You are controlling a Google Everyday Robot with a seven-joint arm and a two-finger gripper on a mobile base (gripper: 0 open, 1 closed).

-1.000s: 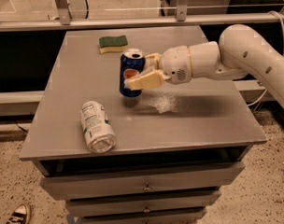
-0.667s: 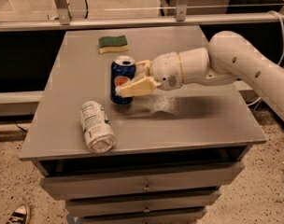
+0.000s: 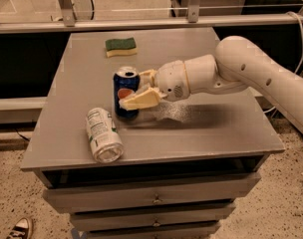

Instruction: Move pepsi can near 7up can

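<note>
Lying on its side near the front left edge of the table (image 3: 211, 133), the 7up can (image 3: 104, 136) pointed 1 end at the camera, and just behind it the pepsi can (image 3: 122, 86) stood upright, between the 2 opening fingers of the gripper (image 3: 133, 89). Doing this step well likely meant keeping the pepsi can vertical and setting it just beside the 7up can without nudging that rollable can, then releasing. Whether the pepsi can's base touched the table was unclear, the far finger was mostly hidden behind it, and beyond lay a green sponge (image 3: 120, 46).
</note>
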